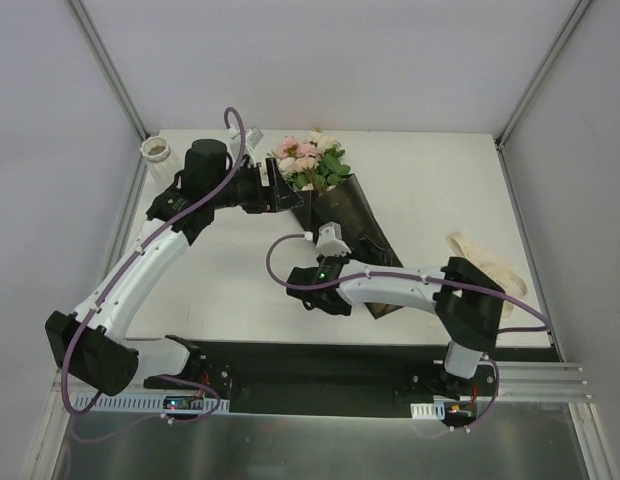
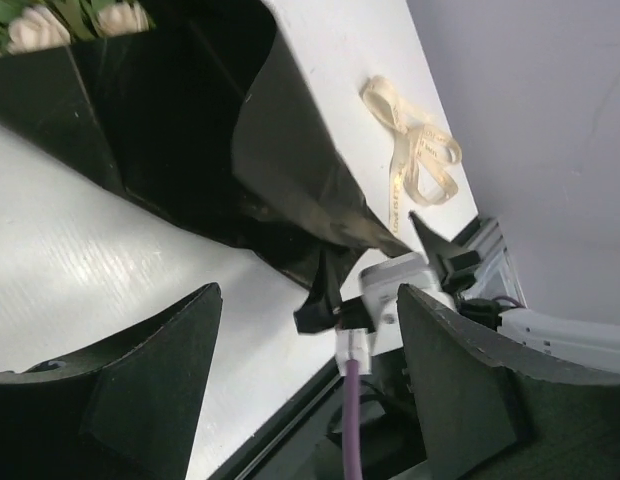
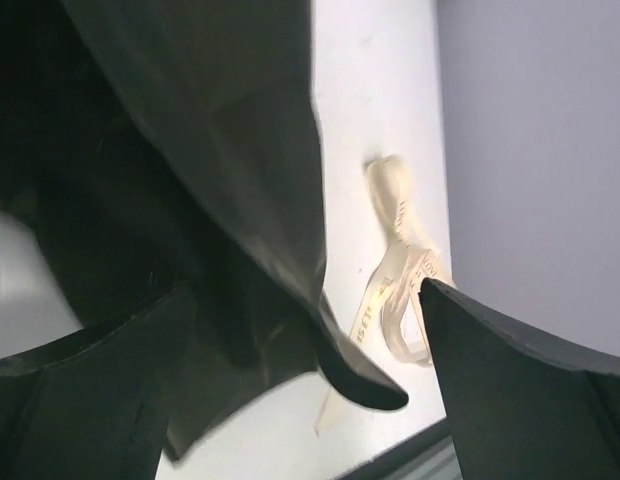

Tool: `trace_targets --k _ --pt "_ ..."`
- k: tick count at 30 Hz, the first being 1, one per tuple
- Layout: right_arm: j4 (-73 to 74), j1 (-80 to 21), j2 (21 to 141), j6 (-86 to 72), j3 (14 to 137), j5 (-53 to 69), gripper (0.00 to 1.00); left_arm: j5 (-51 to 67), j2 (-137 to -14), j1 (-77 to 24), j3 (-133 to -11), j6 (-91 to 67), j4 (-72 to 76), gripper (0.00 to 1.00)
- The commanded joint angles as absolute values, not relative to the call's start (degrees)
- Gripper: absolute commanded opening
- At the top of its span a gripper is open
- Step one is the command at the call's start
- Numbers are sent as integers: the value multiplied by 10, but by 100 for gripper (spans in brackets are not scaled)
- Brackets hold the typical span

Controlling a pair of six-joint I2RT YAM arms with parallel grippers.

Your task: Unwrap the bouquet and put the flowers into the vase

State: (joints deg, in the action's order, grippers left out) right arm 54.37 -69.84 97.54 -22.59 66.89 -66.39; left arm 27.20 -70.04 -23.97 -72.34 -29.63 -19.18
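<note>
- Top external view: the bouquet point(image 1: 335, 205) is seen lying on the table point(image 1: 230, 270), well apart from the vase point(image 1: 157, 150) at the far-left corner.
- The left pincer point(image 2: 310, 295) is partly open and the right pincer point(image 3: 308, 288) is spread wide beside the black wrap, with nothing gripped.

Robotics lab cell: white table point(image 1: 230, 285) walled by grey panels point(image 1: 340, 60) on aluminium posts point(image 1: 108, 65).

**White table point(image 1: 230, 290) inside a pale booth**

Boxed in on three sides by plain lilac-grey wall panels point(image 1: 330, 60), joined at the back corners by slim metal posts point(image 1: 108, 65). Matte top, edged along the near side by a black strip point(image 1: 320, 355). Lit softly and evenly, with only faint shadows.
</note>
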Motion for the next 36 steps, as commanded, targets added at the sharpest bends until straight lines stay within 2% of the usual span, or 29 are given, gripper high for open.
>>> trace_targets --k 1,9,11,12,13,14,15,17,22,26,31,36 --pt "950 -674 1038 -598 759 -867 97 345 -755 -241 -733 -301 -191 69" --pt "948 -612 1018 -584 767 -888 97 320 -760 -234 -711 -232 -191 68" --pt "923 -619 1015 -533 784 -862 97 323 -755 -229 -703 -224 -191 69" --pt "833 -627 999 -492 781 -846 97 323 -753 -228 -700 -222 -191 70" --pt "736 -636 976 -304 767 -818 97 330 -754 -227 -696 -219 -191 70" --pt "599 -632 882 -184 726 -683 97 339 -757 -227 -697 -218 -190 70" --pt "338 -618 818 -95 617 -572 97 349 -765 -227 -698 -219 -191 70" --pt "212 -552 674 -112 517 -406 98 364 -771 -228 -700 -221 -191 69" --pt "260 -526 676 -58 547 -444 97 360 -776 -228 -695 -220 -190 69" --pt "280 -486 682 -33 554 -398 97 373 -784 -228 -696 -221 -190 69" --pt "225 -354 621 -40 478 -180 97 378 -786 -228 -693 -220 -190 69" --pt "180 -219 626 -47 454 -19 99 392 -788 -228 -692 -223 -190 70"
